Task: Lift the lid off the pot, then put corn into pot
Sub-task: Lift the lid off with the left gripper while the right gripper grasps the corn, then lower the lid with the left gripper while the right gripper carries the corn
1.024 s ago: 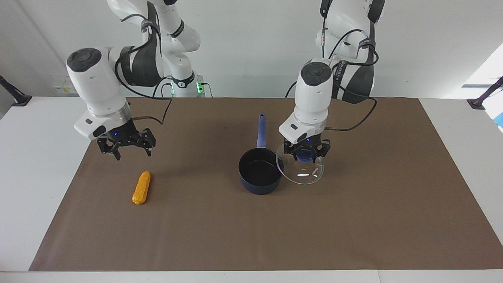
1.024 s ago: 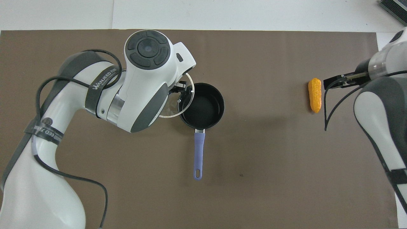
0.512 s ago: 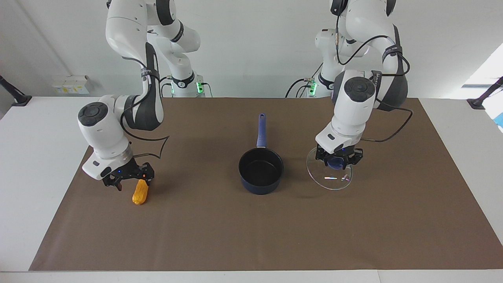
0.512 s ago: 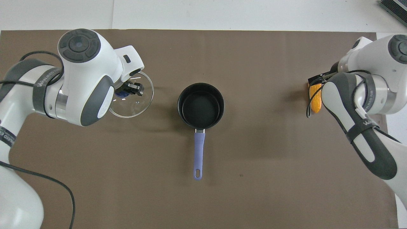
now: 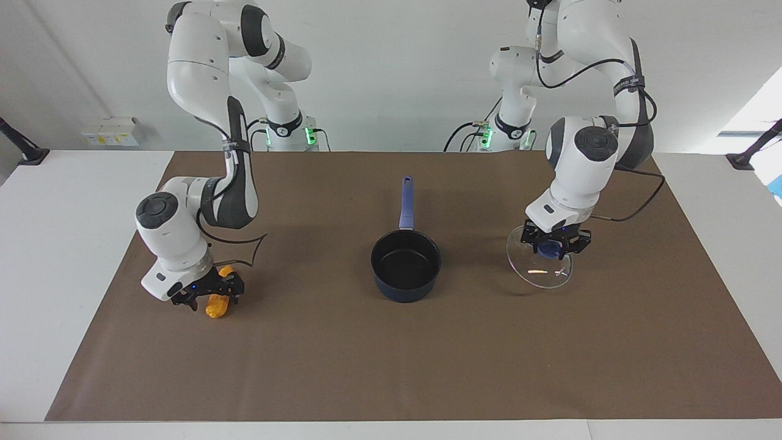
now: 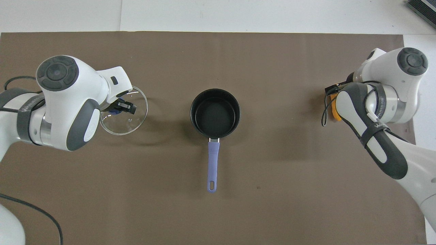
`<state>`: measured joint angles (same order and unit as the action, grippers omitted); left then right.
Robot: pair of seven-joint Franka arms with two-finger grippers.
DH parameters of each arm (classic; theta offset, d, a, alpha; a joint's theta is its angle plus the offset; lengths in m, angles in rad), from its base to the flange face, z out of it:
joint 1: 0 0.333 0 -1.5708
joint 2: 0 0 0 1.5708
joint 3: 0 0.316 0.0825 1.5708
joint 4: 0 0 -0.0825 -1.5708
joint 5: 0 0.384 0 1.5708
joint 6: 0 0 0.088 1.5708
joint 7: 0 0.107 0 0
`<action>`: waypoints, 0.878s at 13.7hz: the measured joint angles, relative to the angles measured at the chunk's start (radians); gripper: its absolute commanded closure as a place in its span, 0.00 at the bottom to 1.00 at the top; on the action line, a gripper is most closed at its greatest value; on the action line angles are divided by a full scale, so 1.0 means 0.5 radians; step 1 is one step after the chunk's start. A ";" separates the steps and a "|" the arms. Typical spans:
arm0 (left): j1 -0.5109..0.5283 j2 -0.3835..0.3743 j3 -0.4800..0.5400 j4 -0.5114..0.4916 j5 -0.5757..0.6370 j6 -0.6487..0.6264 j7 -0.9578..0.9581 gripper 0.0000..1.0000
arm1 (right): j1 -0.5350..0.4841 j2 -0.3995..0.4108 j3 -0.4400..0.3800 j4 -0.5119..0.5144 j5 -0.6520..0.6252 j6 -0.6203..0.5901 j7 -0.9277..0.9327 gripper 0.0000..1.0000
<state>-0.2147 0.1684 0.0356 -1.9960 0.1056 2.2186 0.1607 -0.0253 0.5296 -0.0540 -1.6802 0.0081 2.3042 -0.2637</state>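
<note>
Bright, even light; soft shadows, perhaps overhead.

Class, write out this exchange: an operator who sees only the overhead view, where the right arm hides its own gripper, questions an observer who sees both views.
Operator: Where is the right gripper?
Observer: The right gripper is down at the corn, open, a finger on either side; the corn lies on the mat.
Operator: Is the lid held level?
Observer: No. The left gripper holds the lid by its knob, tilted.
</note>
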 measured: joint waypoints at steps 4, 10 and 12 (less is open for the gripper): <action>0.165 0.001 0.002 -0.266 0.000 0.296 0.194 1.00 | 0.002 0.002 -0.002 -0.030 0.022 0.000 0.000 1.00; 0.173 -0.003 -0.022 -0.305 -0.001 0.350 0.223 0.00 | 0.009 -0.004 0.002 -0.003 0.025 -0.007 0.062 1.00; 0.173 -0.003 -0.025 -0.305 -0.001 0.350 0.227 0.00 | 0.023 -0.032 0.012 0.054 0.025 -0.088 0.108 1.00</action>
<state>-0.1284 0.1669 0.0230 -2.1486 0.1052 2.3935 0.2739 -0.0137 0.5137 -0.0477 -1.6533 0.0207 2.2602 -0.2096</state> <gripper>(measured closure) 0.352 0.590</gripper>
